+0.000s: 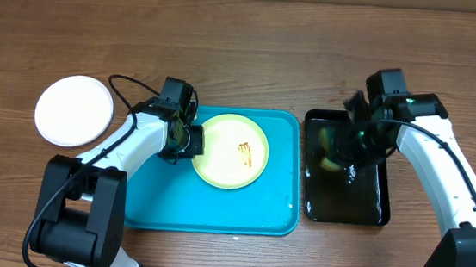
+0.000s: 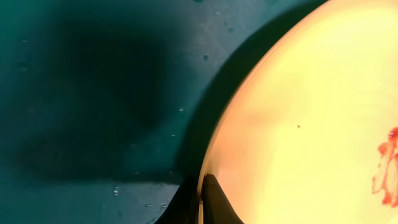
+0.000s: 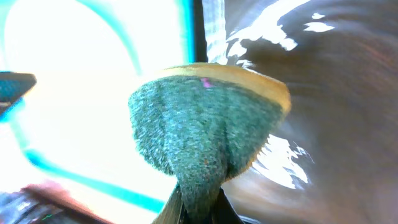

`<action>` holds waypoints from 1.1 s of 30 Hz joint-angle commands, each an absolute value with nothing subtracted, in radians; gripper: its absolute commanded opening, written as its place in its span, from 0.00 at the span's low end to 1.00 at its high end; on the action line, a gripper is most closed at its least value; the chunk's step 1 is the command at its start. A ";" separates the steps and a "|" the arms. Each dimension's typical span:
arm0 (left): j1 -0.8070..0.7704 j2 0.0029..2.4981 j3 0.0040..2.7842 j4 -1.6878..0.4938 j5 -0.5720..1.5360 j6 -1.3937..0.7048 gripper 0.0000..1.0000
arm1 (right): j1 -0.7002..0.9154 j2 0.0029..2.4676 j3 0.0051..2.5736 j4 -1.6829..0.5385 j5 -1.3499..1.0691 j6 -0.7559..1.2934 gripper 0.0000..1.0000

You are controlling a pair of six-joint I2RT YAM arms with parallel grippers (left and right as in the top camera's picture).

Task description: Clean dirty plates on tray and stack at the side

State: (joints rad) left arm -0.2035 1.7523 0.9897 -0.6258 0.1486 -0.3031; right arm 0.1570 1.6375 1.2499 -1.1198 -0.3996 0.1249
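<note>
The table (image 1: 245, 56) is matt brown wood with visible grain. The turquoise tray (image 1: 214, 213) looks like smooth plastic, beaded with small droplets. On it, the pale yellow plate (image 1: 218, 158) is smooth and glossy. Off the tray, the white plate (image 1: 74, 110) looks smooth. Beside the tray, the black tray (image 1: 344, 203) is glossy and mirror-like. The sponge (image 3: 199, 130) has a rough green fibrous face on yellow foam.

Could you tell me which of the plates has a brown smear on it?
The pale yellow plate on the turquoise tray; the white plate off the tray looks clean.
</note>
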 commanded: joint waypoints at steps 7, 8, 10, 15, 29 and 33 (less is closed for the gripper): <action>-0.210 1.761 0.980 -0.618 0.224 -0.291 0.06 | 0.447 1.629 1.282 -0.853 -0.479 0.116 0.04; -0.210 1.761 0.980 -0.618 0.222 -0.291 0.06 | 0.479 1.633 1.282 -0.838 -0.425 0.136 0.04; -0.210 1.761 0.980 -0.617 0.210 -0.292 0.06 | 0.552 1.649 1.281 -0.808 -0.287 0.173 0.04; -0.210 1.761 0.980 -0.618 0.203 -0.292 0.06 | 0.689 1.708 1.279 -0.754 0.072 0.183 0.04; -0.210 1.761 0.980 -0.618 0.203 -0.292 0.05 | 0.734 1.865 1.275 -0.656 0.206 0.123 0.04; -0.210 1.761 0.980 -0.618 0.203 -0.292 0.05 | 0.734 1.865 1.275 -0.658 0.180 0.123 0.04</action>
State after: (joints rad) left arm -0.2035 1.7527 0.9886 -0.6201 0.2054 -0.3031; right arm 0.7330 1.8732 1.2568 -0.6655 0.1802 0.1337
